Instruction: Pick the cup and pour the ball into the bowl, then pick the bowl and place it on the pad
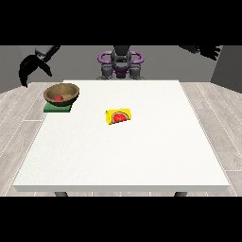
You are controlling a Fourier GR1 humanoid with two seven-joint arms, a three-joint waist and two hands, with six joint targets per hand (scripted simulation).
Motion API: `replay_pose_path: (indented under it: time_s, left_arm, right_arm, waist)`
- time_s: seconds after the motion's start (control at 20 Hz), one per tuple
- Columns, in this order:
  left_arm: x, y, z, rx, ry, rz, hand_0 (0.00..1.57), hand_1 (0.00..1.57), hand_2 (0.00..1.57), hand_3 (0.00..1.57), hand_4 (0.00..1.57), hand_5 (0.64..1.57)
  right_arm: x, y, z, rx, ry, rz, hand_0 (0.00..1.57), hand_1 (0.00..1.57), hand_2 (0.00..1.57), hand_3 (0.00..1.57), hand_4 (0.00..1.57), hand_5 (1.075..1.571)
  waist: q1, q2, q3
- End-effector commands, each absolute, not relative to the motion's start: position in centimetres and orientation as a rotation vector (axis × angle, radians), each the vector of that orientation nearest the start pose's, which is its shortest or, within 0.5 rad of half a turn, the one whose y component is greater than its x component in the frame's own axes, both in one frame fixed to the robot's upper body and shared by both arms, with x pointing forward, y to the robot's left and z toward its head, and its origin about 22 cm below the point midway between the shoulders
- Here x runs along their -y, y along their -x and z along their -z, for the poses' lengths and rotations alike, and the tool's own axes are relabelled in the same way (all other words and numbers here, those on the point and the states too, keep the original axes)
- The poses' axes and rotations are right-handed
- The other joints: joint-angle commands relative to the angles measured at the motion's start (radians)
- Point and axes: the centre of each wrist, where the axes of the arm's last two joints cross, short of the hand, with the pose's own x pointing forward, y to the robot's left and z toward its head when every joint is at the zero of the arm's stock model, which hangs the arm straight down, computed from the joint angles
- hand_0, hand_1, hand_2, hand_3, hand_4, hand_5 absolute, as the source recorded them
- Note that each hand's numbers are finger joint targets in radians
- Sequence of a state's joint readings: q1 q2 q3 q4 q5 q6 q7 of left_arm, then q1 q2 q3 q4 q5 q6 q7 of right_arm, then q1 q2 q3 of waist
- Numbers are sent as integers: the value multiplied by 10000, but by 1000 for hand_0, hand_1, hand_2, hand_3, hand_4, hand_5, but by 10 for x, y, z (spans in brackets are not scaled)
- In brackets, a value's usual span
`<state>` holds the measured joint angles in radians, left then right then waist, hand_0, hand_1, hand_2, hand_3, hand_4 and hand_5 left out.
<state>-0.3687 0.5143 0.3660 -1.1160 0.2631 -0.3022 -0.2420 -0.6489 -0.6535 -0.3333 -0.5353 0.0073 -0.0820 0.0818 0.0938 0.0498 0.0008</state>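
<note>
So the yellow cup (119,116) is lying on its side near the middle of the white table (142,156), long axis roughly left-right across the view, tilted a bit. The wooden bowl (62,93) sits on the green pad (57,108) at the far left, red ball (58,98) inside. Both robot hands, view's left (28,71) and view's right (208,49), hang above the table holding nothing; can't tell their fingers.

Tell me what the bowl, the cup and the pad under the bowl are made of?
The bowl looks like wood: brown with a matte, grainy tone. The cup, lying on its side, is glossy yellow with a watermelon picture, so probably plastic or glazed ceramic; the look leaves that open. The pad is flat, dull green, maybe foam, felt or rubber. The ball inside the bowl is plain red; its material is unclear.
</note>
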Motion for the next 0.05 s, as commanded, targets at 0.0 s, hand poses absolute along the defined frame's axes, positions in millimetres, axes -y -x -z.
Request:
replay_pose_path:
  time_s: [0.0]
  left_arm:
    - [-411,-303,-46,16884,-1449,279,0,0,0,0,902,1559]
  right_arm:
    - [428,-374,-91,12627,5111,1016,0,0,0,0,476,1434]
  waist:
    - [-502,-1637,-22]
